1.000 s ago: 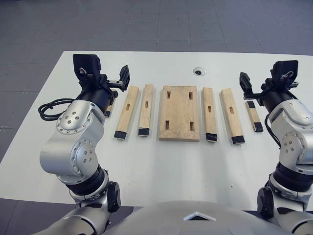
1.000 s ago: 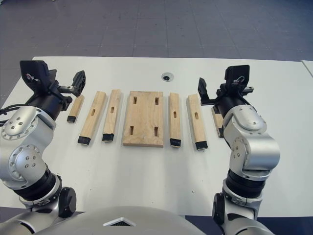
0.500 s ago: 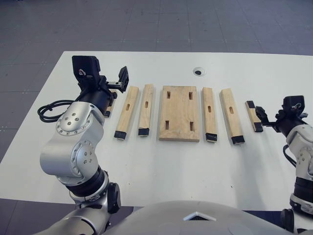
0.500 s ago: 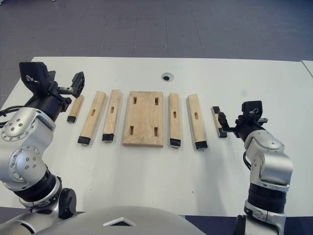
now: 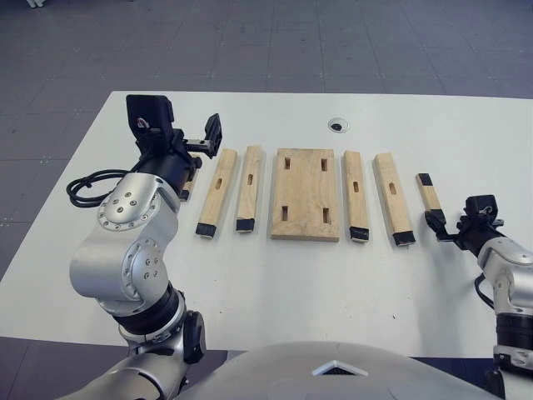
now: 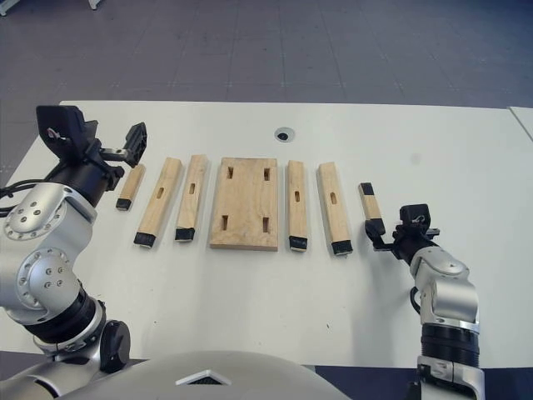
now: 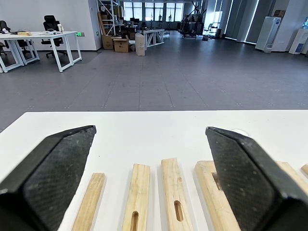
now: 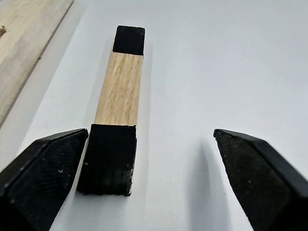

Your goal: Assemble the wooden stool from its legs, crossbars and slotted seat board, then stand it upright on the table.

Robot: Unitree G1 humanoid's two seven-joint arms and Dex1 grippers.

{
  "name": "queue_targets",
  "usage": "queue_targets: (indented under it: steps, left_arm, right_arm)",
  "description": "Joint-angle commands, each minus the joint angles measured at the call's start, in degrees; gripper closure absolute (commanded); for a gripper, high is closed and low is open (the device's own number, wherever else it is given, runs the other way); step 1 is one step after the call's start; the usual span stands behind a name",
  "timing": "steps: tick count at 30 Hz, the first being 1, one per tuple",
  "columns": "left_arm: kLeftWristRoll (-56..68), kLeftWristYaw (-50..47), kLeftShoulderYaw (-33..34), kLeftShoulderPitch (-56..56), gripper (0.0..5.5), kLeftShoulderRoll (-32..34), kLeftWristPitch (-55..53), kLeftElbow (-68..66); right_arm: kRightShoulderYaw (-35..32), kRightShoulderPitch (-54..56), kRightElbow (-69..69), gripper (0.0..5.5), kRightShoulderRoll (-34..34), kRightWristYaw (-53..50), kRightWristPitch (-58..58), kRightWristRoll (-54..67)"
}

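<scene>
The slotted seat board (image 5: 305, 193) lies flat mid-table. Two slotted legs (image 5: 216, 191) (image 5: 248, 187) lie to its left and two more (image 5: 356, 194) (image 5: 393, 197) to its right. A short black-tipped crossbar (image 6: 129, 186) lies at the far left, another crossbar (image 5: 430, 197) at the far right. My left gripper (image 6: 125, 150) hovers open above the left crossbar; the left wrist view has its fingertips (image 7: 53, 168) wide apart over the parts. My right gripper (image 5: 445, 229) sits low and open at the right crossbar's near end. The crossbar's black tip (image 8: 109, 159) lies between the fingers, close to one of them.
A black cable (image 5: 87, 185) coils at the white table's (image 5: 275, 275) left edge. A round grommet hole (image 5: 336, 125) sits behind the board. Bare tabletop stretches in front of the parts. Grey floor surrounds the table.
My right arm has dropped from above the right crossbar and pulled back toward me, ending low at the crossbar's near end. The left arm has kept still.
</scene>
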State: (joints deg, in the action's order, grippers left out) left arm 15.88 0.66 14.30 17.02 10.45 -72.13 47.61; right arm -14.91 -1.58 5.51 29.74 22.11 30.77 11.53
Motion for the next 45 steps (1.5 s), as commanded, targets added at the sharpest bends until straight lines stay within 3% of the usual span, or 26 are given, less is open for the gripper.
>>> queue_targets:
  steps: [1,13,32,40,45]
  left_arm:
    - [-0.31,-0.16,-0.34,0.73,1.29,0.21,-0.69,-0.09]
    - [-0.50,-0.31,-0.72,1.05,1.29,0.03,0.04,-0.81]
    - [-0.73,-0.50,-0.70,0.44,1.29,-0.75,0.34,-0.69]
    - [-0.70,-0.11,-0.53,0.64,1.29,-0.47,0.33,-0.90]
    - [-0.49,0.81,0.66,1.73,1.29,0.87,0.89,-2.86]
  right_arm:
    - [1.71,-1.77,8.05,0.69,-0.87,1.49,2.89,-0.22]
    - [4.60,-1.62,9.47,0.69,-0.47,8.38,8.12,4.90]
    - [6.75,-2.74,6.82,4.18,-0.68,7.41,7.18,4.29]
    - [4.74,-1.63,6.47,4.24,-1.60,6.24,6.59,5.98]
    - [-1.77,9.19,3.19,4.24,0.47,0.18,4.01,6.81]
